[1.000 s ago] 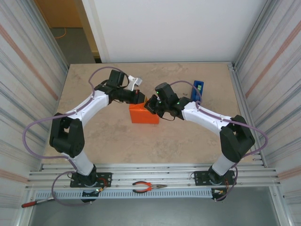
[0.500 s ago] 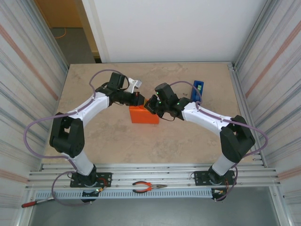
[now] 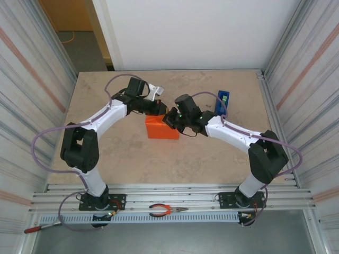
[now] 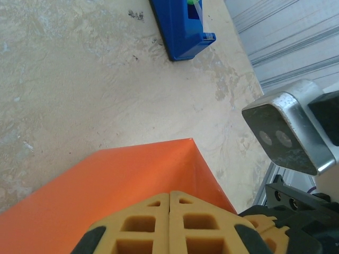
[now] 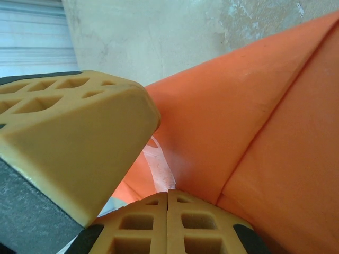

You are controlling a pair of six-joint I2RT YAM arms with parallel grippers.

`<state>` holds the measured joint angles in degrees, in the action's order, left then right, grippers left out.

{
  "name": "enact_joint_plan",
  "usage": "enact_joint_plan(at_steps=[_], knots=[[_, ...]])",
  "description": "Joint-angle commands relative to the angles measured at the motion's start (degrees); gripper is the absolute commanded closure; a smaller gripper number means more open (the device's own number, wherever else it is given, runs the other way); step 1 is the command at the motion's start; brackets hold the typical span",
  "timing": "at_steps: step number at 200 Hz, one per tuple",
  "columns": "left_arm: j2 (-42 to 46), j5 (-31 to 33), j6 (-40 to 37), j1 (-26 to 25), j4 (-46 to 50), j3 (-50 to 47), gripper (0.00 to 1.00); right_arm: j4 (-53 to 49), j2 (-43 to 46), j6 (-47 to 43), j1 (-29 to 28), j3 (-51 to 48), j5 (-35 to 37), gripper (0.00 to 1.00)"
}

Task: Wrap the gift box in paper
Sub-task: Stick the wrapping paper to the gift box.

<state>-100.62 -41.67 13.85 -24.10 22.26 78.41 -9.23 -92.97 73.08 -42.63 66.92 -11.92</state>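
The gift box [image 3: 161,128] sits mid-table as an orange block with the orange paper [image 5: 238,121] folded over it. My left gripper [image 3: 158,109] is shut, with its tips [image 4: 169,198] resting on the far top edge of the orange paper [image 4: 122,180]. My right gripper [image 3: 170,117] is shut too, its tips [image 5: 168,196] pressed against the folded paper flaps at the middle of the box's top. A strip of clear tape [image 5: 160,165] lies on the paper and runs down to those tips. The left gripper's yellow finger [image 5: 79,143] sits right beside them.
A blue tape dispenser [image 3: 222,100] stands at the back right of the table, and is seen again in the left wrist view [image 4: 180,26]. Orange-handled pliers [image 3: 165,210] lie on the front rail between the arm bases. Ribbed metal walls close in both sides.
The left arm has swung a little toward the far side and right, with its gripper still on the box's far edge. The right arm and the box have barely moved.
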Motion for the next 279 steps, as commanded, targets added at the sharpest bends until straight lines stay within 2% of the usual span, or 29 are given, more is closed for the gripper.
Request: enact_joint_plan(at_steps=[1,45,92,147,279], knots=[[-0.5,1.0,0.3,-0.3,0.1,-2.3,1.0,-8.0,-3.1,1.0,-1.1,-3.5,1.6,1.0],[0.4,1.1,-1.1,0.4,2.3,0.1,1.0,-7.6,-3.1,1.0,-1.1,-3.8,1.8,1.0],[6.6,-0.1,-1.5,2.7,3.1,0.7,1.0,-7.0,-3.1,0.6,-1.1,-3.9,1.6,1.0],[11.8,-0.9,-2.1,2.7,3.0,-6.1,1.0,-6.6,-3.0,0.9,-1.1,-4.5,2.0,1.0],[12.8,0.6,-3.3,1.4,2.0,-13.2,1.0,-6.6,-3.2,1.1,-1.1,-4.4,2.0,1.0]])
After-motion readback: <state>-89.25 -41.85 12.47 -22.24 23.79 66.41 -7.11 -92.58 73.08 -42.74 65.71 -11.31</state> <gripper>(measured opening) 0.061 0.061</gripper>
